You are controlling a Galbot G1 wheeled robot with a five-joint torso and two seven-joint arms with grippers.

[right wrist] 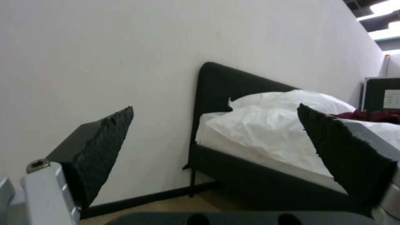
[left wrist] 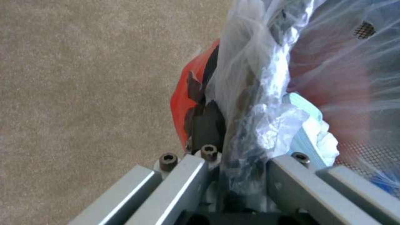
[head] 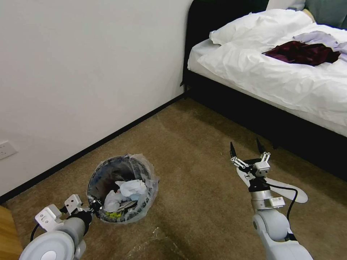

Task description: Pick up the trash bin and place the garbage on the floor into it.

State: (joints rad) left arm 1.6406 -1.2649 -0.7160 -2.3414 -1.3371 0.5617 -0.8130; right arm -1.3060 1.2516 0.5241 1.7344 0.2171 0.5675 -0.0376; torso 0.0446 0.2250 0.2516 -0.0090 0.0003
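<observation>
The left gripper [head: 94, 206] is clamping the near rim of the bin [head: 123, 187], its fingers [left wrist: 204, 156] closing on the wall and the crinkled liner [left wrist: 254, 93] together. The bin is sitting low on the floor [head: 188, 151] near the wall [head: 79, 65], and I cannot tell whether its base is resting or just lifted. White tissues [head: 131, 188] and a yellow wrapper scrap are lying inside it already, and only a crumpled clear plastic piece is showing loose on the carpet ahead, so the collecting is looking largely done. The step in hand seems to be carrying or setting down the bin.

The right gripper [head: 245, 148] is hovering above the carpet well apart from the bin, fingers [right wrist: 104, 147] spread wide and holding nothing, pointing toward the bed [head: 274, 72].

Any next move is calling for a level bin, since the grip is on one side only and the liner could be slipping. Open carpet is lying between the arms; the skirting to the left and the dark bed frame to the right are bounding it.
</observation>
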